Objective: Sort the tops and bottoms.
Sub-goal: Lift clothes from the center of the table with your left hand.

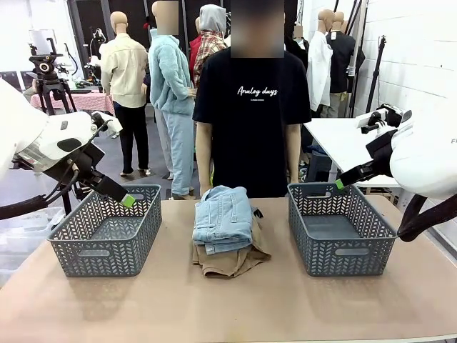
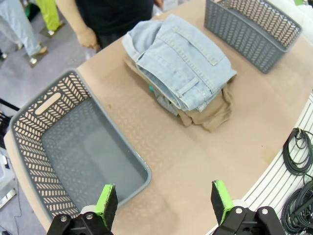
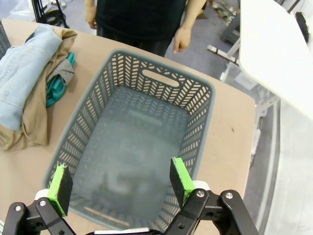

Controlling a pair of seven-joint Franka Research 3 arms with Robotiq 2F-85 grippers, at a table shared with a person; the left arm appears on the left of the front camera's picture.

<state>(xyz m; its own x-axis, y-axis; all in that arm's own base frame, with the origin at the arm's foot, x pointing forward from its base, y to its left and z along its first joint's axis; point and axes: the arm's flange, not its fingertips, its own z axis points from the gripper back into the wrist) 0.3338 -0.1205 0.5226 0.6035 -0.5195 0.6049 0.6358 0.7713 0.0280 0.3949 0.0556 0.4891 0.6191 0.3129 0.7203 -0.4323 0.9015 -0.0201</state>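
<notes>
The bottoms, folded light blue jeans [image 1: 223, 218], lie on top of a pile at the table's middle. Under them is a tan top [image 1: 230, 261]. In the left wrist view the jeans [image 2: 181, 63] cover the tan top [image 2: 211, 110], with a sliver of teal [image 2: 152, 89] between. The right wrist view shows the jeans [image 3: 19, 83], the tan top [image 3: 34, 115], a teal top [image 3: 56, 90] and a grey top [image 3: 64, 73] stacked together. My left gripper [image 1: 127, 200] [image 2: 164, 203] hangs open above the left basket's near corner. My right gripper [image 1: 340, 184] [image 3: 121, 183] hangs open over the right basket. Both hold nothing.
Two dark grey lattice baskets flank the pile, the left one [image 1: 86, 250] [image 2: 29, 147] and the right one [image 1: 343, 251] [image 3: 205, 122]; nothing lies in either. A person [image 1: 251, 107] stands at the far edge, a hand [image 3: 182, 39] hanging near the right basket.
</notes>
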